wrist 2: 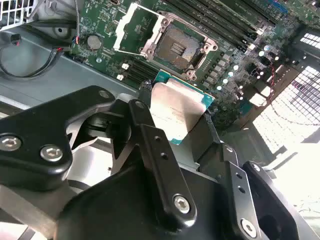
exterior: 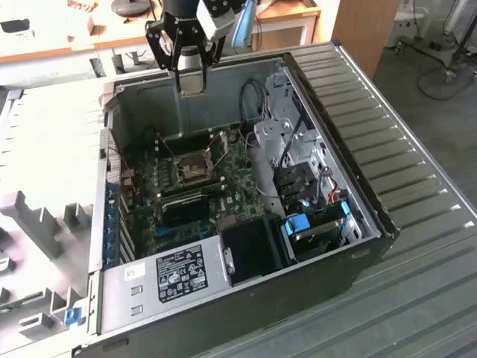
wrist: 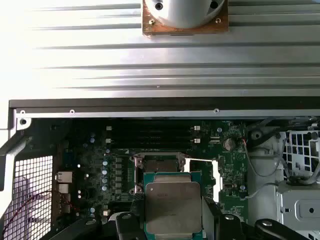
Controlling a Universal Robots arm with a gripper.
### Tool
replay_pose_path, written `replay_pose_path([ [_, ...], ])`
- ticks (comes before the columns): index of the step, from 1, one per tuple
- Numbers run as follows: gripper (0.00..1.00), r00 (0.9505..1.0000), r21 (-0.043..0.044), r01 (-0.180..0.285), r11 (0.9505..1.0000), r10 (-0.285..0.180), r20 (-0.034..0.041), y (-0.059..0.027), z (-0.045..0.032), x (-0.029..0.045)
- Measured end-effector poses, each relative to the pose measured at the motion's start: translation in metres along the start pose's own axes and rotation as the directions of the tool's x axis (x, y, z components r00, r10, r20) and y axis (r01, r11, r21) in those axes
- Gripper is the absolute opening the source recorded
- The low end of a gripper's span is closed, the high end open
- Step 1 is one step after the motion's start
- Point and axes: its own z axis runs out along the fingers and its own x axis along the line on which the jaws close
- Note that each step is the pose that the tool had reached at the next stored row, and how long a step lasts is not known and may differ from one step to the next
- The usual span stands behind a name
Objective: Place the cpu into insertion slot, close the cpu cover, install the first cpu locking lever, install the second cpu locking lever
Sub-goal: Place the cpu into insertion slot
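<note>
Broadly, the open computer case lies on its side so that the motherboard faces up toward the arm. The gripper hangs over one end of the case, well above the board. It is clenched on the cpu by two opposite edges, metal top toward the wrist cameras, presumably so the chip can be carried flat. The cpu cover stands swung open beside the insertion slot, which leaves the pin field bare and empty. Around the socket sit the memory slots, loose cables and a coin cell, none lying across it. Whether both locking levers stand fully clear I cannot tell.
</note>
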Motion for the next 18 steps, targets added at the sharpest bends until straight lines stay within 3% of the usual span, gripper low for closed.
replay_pose_path([
  [11, 0.54, 1.0000, -0.0001, 0.000, 1.0000, 0.000, 0.0004, 0.0000, 0.0004, 0.0002],
  [18, 0.54, 1.0000, 0.0000, 0.000, 1.0000, 0.000, 0.0004, -0.0006, 0.0070, 0.0000],
])
